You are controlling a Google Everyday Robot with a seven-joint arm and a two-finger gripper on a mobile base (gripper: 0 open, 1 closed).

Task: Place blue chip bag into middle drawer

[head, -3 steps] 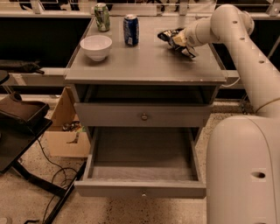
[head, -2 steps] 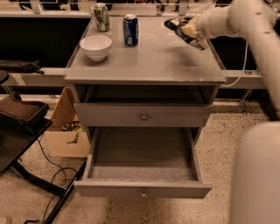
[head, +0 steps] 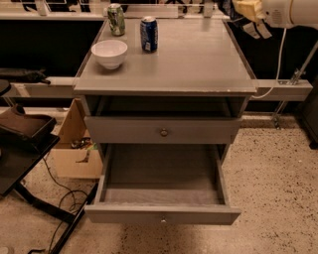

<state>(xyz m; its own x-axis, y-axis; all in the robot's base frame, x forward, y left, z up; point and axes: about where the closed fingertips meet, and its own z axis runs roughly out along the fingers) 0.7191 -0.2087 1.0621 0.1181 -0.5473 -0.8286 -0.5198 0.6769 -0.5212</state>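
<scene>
Holding: gripper [head: 250, 14], top right, clamped on blue chip bag [head: 254, 29], now lifted off tabletop [head: 198, 57].
Remaining: transfer into open middle drawer [head: 161, 215].

No lettering reads on blue can [head: 148, 33] or green can [head: 116, 12]; gripper [head: 249, 9] sits top-right.

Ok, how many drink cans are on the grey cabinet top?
2: green metal can at back left, blue metal can beside it. Claw past the back right corner.
</scene>
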